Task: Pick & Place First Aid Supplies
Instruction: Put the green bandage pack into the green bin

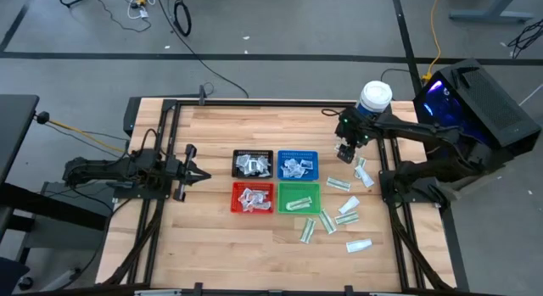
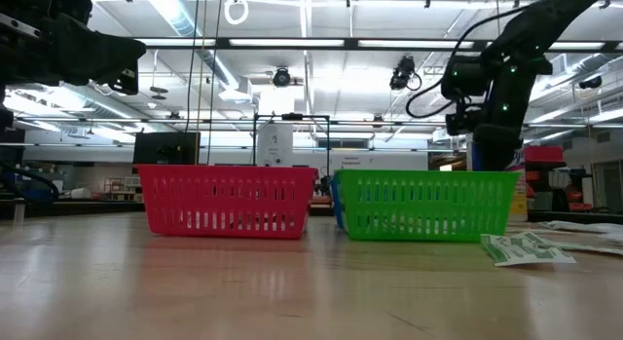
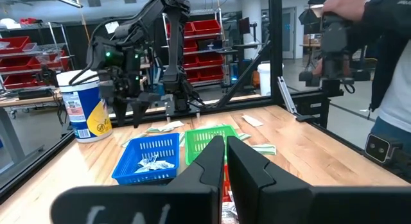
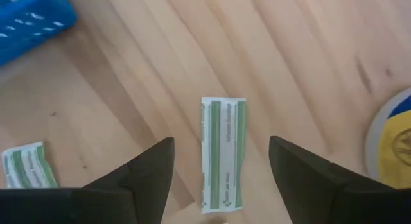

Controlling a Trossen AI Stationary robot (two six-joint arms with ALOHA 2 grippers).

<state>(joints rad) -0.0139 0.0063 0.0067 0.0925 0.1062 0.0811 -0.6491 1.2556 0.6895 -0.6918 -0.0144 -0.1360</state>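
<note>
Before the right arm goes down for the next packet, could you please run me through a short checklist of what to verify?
1. Right gripper open: ok, fingers spread wide.
2. Target between the fingers: ok, a white-and-green packet lies flat on the table, centred in the gap.
3. Packet free of neighbours: ok, the nearest other packet lies apart.
4. Room beside the white jar: cannot tell, its edge sits close to one finger.
5. Green tray reachable: ok, nothing stands above it.
6. Left gripper out of the way: ok, shut, parked left of the trays.
</note>
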